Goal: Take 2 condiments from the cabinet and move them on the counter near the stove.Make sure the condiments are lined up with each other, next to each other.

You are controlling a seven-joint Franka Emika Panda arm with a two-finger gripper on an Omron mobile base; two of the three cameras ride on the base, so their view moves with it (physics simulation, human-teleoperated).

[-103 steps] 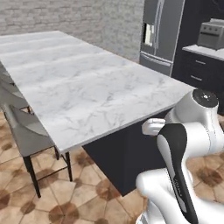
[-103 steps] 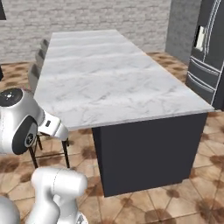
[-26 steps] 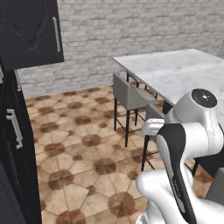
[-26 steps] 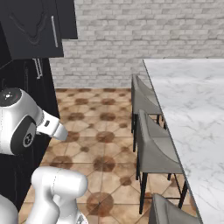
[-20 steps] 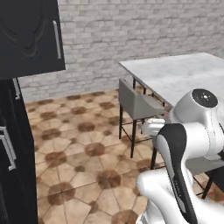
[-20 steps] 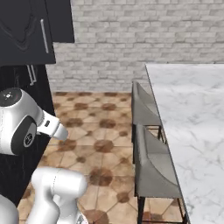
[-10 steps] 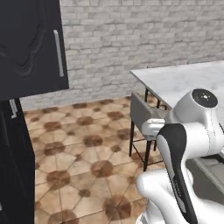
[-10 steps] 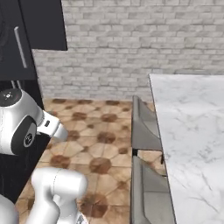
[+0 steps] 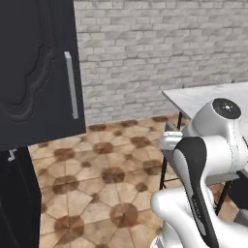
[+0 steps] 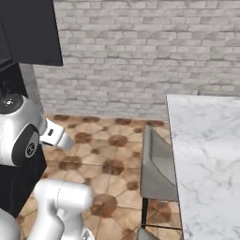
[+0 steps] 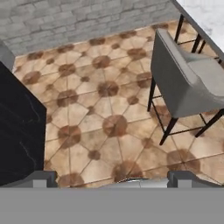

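The black cabinet [image 9: 34, 72] with its curved-relief door and long grey bar handle [image 9: 71, 85] fills the upper left of the left base view; its door is open. A corner of the cabinet [image 10: 28, 33] also hangs at the upper left of the right base view. My gripper [image 11: 113, 178] is open in the hand view, its dark fingertips [image 11: 43, 177] far apart with nothing between them, pointing down at the tiled floor. The condiments, the stove and the counter beside it are out of view.
A white-grey marble island top [image 10: 206, 154] stands to the right, with a grey chair [image 11: 183, 83] tucked against it. A low black cabinet [image 11: 17, 131] stands at the left. Brown patterned floor tiles [image 9: 111, 169] run up to a grey brick wall [image 10: 140, 56].
The whole picture has swung in both base views, so the camera has moved. The cabinet now looms larger at the left and the marble top sits further right. The gripper stays open.
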